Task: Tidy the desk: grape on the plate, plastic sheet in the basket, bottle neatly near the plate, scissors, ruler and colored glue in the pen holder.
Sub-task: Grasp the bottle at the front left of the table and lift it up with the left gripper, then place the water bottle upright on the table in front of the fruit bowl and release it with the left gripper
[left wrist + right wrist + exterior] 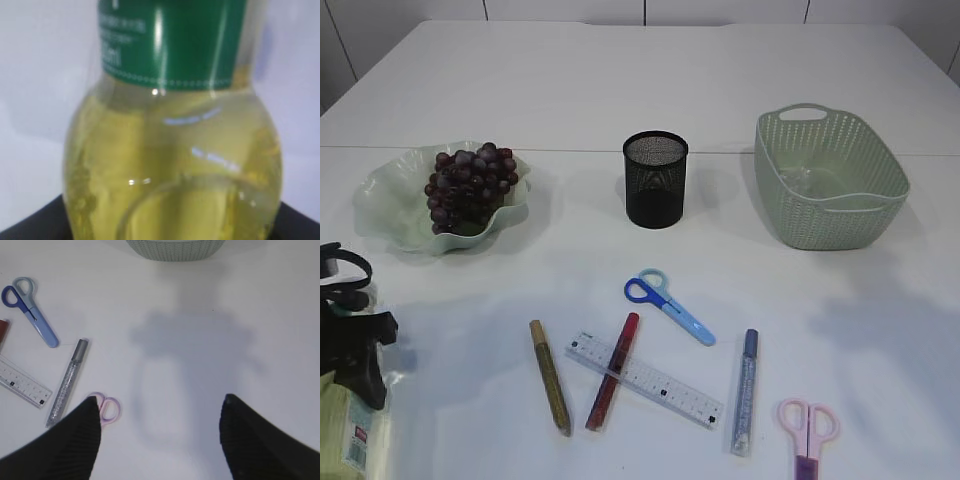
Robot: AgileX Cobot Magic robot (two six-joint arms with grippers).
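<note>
- Exterior view, desk (620, 90): white, seen at a slant from the near edge.
- Plate (390, 215): pale green, wavy rim, at 9 o'clock of the pen holder; grape (470, 188) bunch rests on it.
- Pen holder (655, 180): black mesh, upright, mid-desk.
- Basket (830, 180): green, at 3 o'clock of the pen holder; a clear plastic sheet (810, 180) shows faintly inside.
- Blue scissors (670, 305): at 6 o'clock of the pen holder.
- Ruler (650, 378): clear, lying flat, crossed by the red glue (612, 372).
- Gold glue (550, 376): at 9 o'clock of the ruler; silver glue (746, 392) at 3 o'clock.
- Pink scissors (807, 432): at the near edge.
- Left gripper (350, 330): at the left edge, with the bottle (172, 165) of yellow liquid close before its camera; the fingers clamp it.
- Right gripper (160, 415): fingers (75, 440) spread wide above bare desk, holding nothing.
</note>
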